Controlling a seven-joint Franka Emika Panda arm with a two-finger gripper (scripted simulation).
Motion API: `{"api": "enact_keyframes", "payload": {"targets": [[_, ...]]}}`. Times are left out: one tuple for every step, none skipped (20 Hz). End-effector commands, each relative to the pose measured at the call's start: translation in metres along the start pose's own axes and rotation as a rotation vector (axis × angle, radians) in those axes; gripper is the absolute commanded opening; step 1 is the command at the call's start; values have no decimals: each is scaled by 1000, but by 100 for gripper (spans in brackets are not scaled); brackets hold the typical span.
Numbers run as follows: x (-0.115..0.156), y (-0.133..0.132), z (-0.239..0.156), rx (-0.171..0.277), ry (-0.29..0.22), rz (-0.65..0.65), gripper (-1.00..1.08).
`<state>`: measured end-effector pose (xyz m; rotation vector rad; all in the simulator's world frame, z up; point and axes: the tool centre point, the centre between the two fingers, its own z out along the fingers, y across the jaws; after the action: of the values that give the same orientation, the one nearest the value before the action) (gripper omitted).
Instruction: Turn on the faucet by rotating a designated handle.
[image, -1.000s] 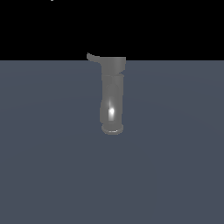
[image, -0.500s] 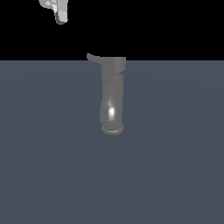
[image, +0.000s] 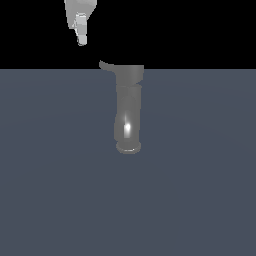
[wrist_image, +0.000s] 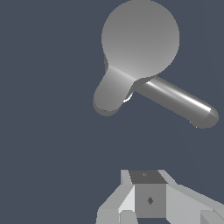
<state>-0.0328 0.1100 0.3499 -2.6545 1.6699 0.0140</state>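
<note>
On the flat slate-blue floor, in the exterior view, stands the faucet (image: 129, 107), a grey, glossy metal cylinder with a flared base ring, a wider top and a bright highlight low on its body. From its top the handle (image: 106, 65), a thin curved grey lever with an upturned tip, projects toward the exterior view's left. Above and further to that side hangs the white robot gripper (image: 81, 37), pointing down, apart from the handle and touching nothing. From this angle only one narrow fingertip profile shows, so I cannot tell whether the fingers are spread or pressed together.

In the wrist view the faucet (wrist_image: 140, 37) is seen from above as a round grey disc. Two arms leave it: a short, stubby, rounded one (wrist_image: 109, 94) and a long shiny bar (wrist_image: 179, 100). Which of these is the lever seen in the other view is not certain from here. The gripper (wrist_image: 146, 197) shows only as pale blocky parts at the frame edge, well apart from the faucet, holding nothing; the parts nearer the hand are cut off.

The main risk, as I judge it, is descending onto the wrong arm, or coming down on top of the thin lever instead of beside it. Its upturned, slender tip could also let a finger slide off mid-push, leaving the faucet unturned.
</note>
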Motion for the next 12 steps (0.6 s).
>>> {"api": "enact_keyframes", "payload": {"targets": [[8,-11,7,1,1,59,-100],[12,-15,9,1,2,82,-100],[15,-19,12,1,2,106,-100],[19,-23,15,1,3,129,-100],[23,-27,17,1,3,153,-100],[27,-31,20,1,4,178,-100],[31,-34,23,2,4,203,-100],[36,-38,25,2,5,227,-100],[40,-42,28,2,6,251,-100],[44,-45,30,2,6,273,-100],[48,-48,33,2,7,295,-100],[52,-51,35,2,8,316,-100]]}}
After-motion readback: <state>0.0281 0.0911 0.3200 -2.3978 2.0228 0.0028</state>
